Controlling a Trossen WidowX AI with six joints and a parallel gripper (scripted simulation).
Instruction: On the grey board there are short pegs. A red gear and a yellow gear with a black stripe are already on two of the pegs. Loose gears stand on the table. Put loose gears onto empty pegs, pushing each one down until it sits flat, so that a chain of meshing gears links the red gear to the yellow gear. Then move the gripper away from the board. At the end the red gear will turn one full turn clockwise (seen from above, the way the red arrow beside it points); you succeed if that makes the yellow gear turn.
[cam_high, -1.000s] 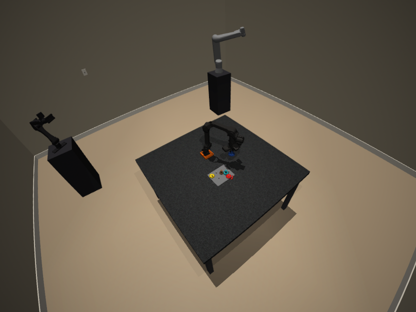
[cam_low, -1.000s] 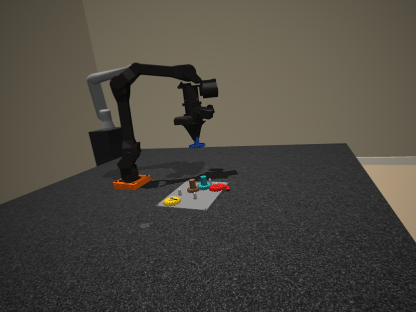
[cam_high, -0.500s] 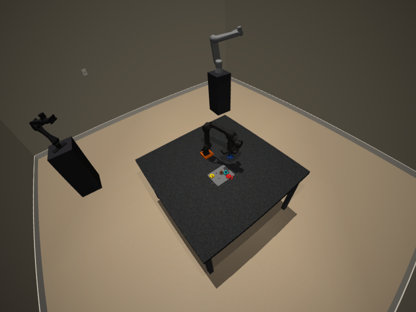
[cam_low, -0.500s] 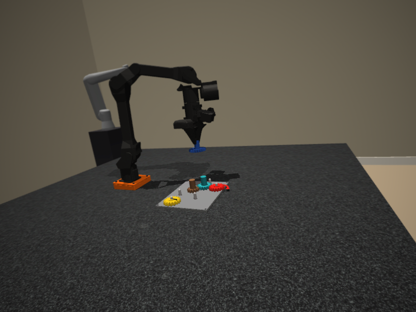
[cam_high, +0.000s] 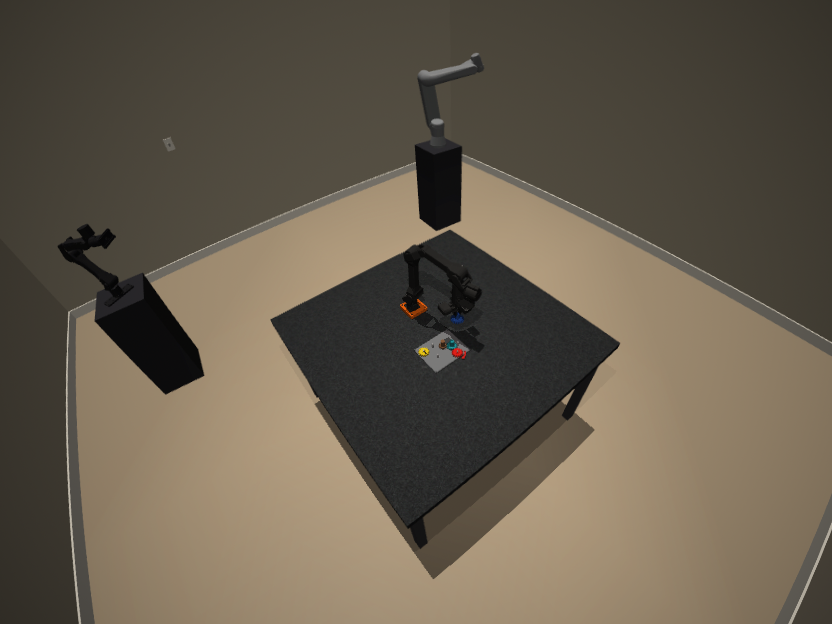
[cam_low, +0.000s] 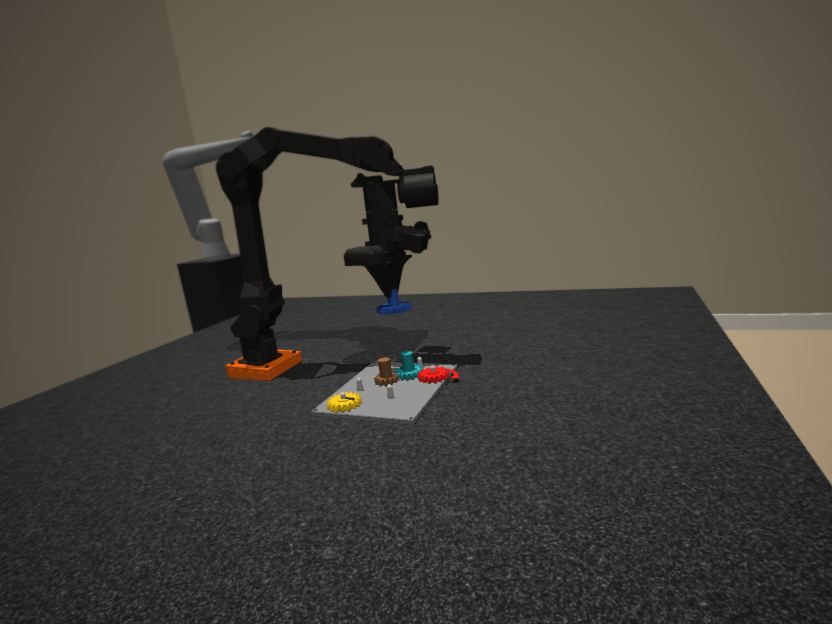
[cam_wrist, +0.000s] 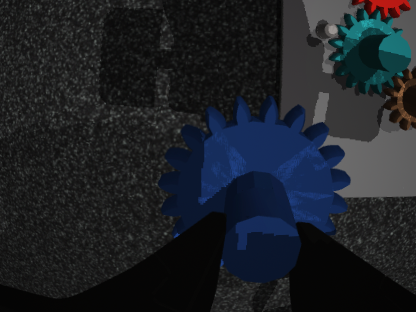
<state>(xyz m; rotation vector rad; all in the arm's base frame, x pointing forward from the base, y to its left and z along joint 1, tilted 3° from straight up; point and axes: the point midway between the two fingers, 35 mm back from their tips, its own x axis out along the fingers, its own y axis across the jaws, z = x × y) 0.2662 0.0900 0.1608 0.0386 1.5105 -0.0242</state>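
Note:
My gripper (cam_low: 391, 295) (cam_wrist: 258, 232) is shut on the handle of the blue gear (cam_high: 457, 319) (cam_low: 393, 308) (cam_wrist: 265, 145) and holds it level in the air, behind the grey board (cam_high: 436, 366) (cam_low: 403, 411) (cam_wrist: 370, 180). The red gear (cam_high: 455, 352) (cam_low: 433, 375) (cam_wrist: 387, 6) sits at the board's right. The teal gear (cam_high: 451, 344) (cam_low: 407, 366) (cam_wrist: 367, 55) is beside it, and the brown gear (cam_high: 442, 344) (cam_low: 385, 373) (cam_wrist: 405, 105) beside the teal one. The yellow gear (cam_high: 421, 351) (cam_low: 343, 402) is at the left. Two bare pegs, one here (cam_low: 359, 384) and another (cam_low: 389, 392), stand between yellow and brown.
A further bare peg (cam_low: 420, 361) (cam_wrist: 332, 29) stands behind the teal gear. The red arrow (cam_low: 454, 376) is beside the red gear. The arm's orange base (cam_high: 413, 308) (cam_low: 263, 366) is left of the board on the dark table (cam_high: 403, 416) (cam_low: 470, 510). Other arms stand on pedestals off the table.

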